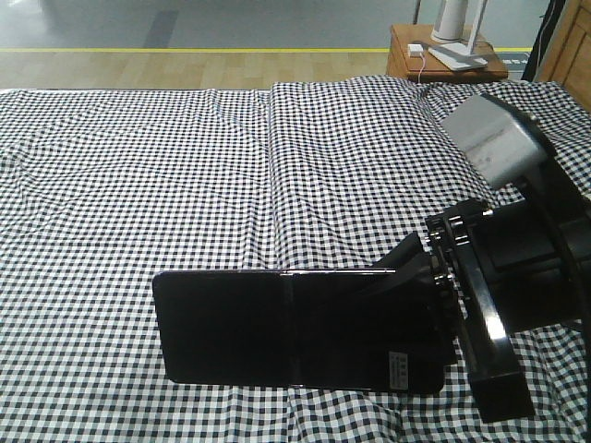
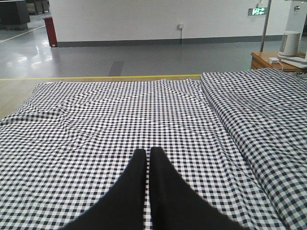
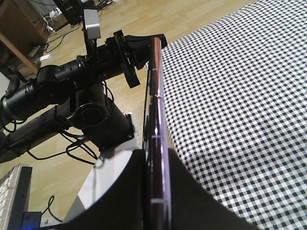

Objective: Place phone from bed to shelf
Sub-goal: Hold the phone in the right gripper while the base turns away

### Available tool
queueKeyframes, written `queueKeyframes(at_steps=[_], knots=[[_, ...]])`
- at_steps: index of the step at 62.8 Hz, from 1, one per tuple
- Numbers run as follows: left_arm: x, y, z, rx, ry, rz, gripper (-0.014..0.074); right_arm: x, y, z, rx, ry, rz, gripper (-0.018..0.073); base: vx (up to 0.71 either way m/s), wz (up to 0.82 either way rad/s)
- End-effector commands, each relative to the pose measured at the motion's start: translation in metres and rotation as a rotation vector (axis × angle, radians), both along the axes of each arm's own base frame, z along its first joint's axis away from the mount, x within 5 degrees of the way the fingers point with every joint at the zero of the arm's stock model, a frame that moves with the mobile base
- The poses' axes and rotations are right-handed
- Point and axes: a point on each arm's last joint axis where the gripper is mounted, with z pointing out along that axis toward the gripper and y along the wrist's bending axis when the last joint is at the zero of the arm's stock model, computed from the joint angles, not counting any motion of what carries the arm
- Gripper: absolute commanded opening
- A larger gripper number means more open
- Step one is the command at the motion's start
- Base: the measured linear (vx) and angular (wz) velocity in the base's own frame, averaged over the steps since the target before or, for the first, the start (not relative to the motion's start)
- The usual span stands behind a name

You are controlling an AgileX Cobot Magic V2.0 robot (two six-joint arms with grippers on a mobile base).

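The phone, a glossy black slab with a middle crease and a white sticker near its right end, hangs flat-faced above the bed. My right gripper is shut on its right end. In the right wrist view the phone shows edge-on, with its pinkish rim squeezed between the two black fingers of the right gripper. My left gripper is held level, well above the checked sheet, shut with nothing in it. A strip of light wood shows at the top right; I cannot tell whether it is the shelf.
A small brown nightstand with a white device and a charger stands past the bed's far right corner. Grey floor with a yellow line lies beyond the bed. The left arm, the robot's base and cables show off the bed's edge.
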Motion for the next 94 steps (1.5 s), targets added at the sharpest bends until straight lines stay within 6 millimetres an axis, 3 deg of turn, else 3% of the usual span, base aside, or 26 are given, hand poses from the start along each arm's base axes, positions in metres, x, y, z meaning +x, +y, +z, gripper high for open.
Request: queueKeyframes(at_steps=[1, 55, 94], knots=[[0.0004, 0.0000, 0.0045, -0.005, -0.072, 0.000, 0.0001, -0.0110, 0.0013, 0.0176, 0.093, 0.003, 0.060, -0.0002, 0.00, 0.00], [0.0004, 0.0000, 0.0045, -0.005, -0.072, 0.000, 0.0001, -0.0109, 0.0013, 0.0177, 0.093, 0.002, 0.059, -0.0002, -0.01, 0.04], [0.0004, 0.0000, 0.0045, -0.005, -0.072, 0.000, 0.0001, -0.0109, 0.0013, 0.0177, 0.093, 0.002, 0.059, -0.0002, -0.08, 0.47]])
